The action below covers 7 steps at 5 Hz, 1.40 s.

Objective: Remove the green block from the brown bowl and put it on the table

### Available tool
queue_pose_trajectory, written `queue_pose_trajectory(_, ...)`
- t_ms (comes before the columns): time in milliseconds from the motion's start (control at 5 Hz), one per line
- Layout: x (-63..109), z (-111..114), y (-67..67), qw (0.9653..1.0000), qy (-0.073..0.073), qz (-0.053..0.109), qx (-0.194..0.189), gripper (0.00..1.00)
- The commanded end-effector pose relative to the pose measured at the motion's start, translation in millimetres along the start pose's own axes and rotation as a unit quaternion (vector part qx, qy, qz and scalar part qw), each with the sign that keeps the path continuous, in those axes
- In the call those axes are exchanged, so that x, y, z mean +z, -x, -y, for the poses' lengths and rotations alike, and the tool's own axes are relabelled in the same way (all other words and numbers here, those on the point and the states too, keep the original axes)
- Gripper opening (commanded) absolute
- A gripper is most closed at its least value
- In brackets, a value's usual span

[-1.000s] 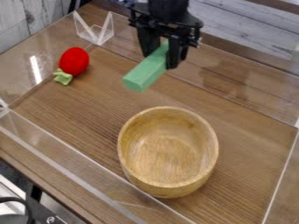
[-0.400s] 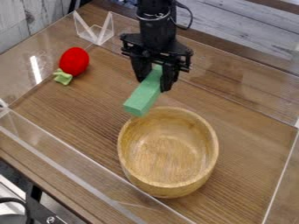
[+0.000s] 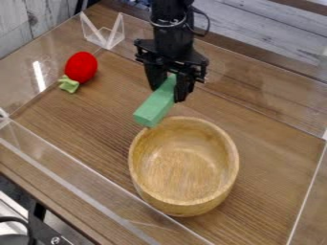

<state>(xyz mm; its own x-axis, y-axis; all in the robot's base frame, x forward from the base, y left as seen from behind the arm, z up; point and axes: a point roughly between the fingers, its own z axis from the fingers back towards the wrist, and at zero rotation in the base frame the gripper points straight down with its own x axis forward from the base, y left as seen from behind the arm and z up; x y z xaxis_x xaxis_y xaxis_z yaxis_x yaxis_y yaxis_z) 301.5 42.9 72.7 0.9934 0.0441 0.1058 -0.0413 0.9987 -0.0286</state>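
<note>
Green block (image 3: 156,101), pinched at its upper end by the gripper (image 3: 171,84), hangs tilted just above the wood table (image 3: 76,124), w/ its lower end at approx 11 o'clock from the brown bowl (image 3: 185,164). Compared w/ a second ago, arm and block have come down and shifted a little toward the bowl's far-left rim; in the last fraction of a sec the drop has nearly levelled off. Bowl now sits empty, so removal looks done; what's left, by the look of it, is set-down and release.

Jaws are part-way open, clamped on the block's sides, pointing straight down.

Around: red ball (image 3: 80,65) at approx 10 o'clock from the bowl, well apart, w/ a small green piece (image 3: 67,85) just beside it. Clear plastic stand (image 3: 102,30) at far left, behind the arm. Clear acrylic wall (image 3: 76,196) runs along the near edge.

Obstacle: bowl rim is near the block's low end, so a slanted landing could let it tip against the bowl.
</note>
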Motion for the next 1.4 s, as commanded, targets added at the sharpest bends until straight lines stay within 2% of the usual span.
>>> queue_pose_trajectory(0,8.3,-23.0,-13.7,0.9996,-0.007,0.027,-0.003,0.00)
queue_pose_trajectory(200,3.6,-47.8,-18.1,0.9995,-0.009,0.031,0.000,0.00)
queue_pose_trajectory(600,-14.1,-54.3,-21.6,0.9987,-0.016,0.035,0.033,0.00)
queue_pose_trajectory(800,-22.4,-62.4,-28.2,0.9987,-0.014,0.038,0.030,1.00)
queue_pose_trajectory(1200,-38.6,-69.2,-28.6,0.9992,-0.014,0.035,0.014,1.00)
